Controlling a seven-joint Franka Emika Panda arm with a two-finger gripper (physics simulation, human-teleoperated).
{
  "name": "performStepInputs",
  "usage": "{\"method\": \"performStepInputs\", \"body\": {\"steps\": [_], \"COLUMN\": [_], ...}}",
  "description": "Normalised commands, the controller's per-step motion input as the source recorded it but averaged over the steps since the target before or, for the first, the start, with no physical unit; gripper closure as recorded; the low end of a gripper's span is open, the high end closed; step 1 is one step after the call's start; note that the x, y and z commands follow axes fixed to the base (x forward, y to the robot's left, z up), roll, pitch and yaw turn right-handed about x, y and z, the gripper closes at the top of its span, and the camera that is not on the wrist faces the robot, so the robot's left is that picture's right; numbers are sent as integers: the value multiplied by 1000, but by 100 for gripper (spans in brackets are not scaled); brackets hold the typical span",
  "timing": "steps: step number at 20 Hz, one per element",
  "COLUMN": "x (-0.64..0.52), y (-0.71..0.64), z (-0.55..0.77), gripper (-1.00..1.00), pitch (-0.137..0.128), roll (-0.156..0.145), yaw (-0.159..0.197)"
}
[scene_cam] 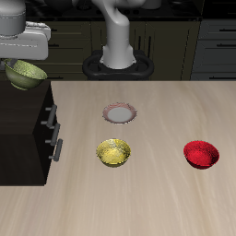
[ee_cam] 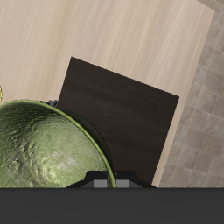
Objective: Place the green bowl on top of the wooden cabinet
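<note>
Your arm reaches out over the dark cabinet, bowl in hand.

Your grey two-finger gripper (scene_cam: 25, 57) clamps the rim of the small round olive-green bowl (scene_cam: 25, 75), tilted in the air above the boxy dark brown-black wooden cabinet (scene_cam: 20, 120). The bowl's inside (ee_cam: 39, 149) looks mottled and glossy; the cabinet's flat top (ee_cam: 122, 114) is matt, with fine grain.

mottled olive green bowl (scene_cam: 26, 75) — near-black wooden cabinet (scene_cam: 23, 138)

Exterior view: looked down from the front, high, taking in most of the desk (scene_cam: 157, 198).
Wrist view: looked straight down, close.
Shared: the wooden cabinet (scene_cam: 20, 129) (ee_cam: 122, 114) and the green bowl (scene_cam: 26, 75) (ee_cam: 48, 149).
</note>
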Motion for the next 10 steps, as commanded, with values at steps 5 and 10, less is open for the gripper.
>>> {"method": "performStepInputs", "body": {"steps": [5, 10], "x": [-37, -26], "y": [-106, -98], "z": [-28, -53], "gripper": [100, 100], "pitch": [9, 6], "roll": [-17, -14], "yaw": [7, 19]}}
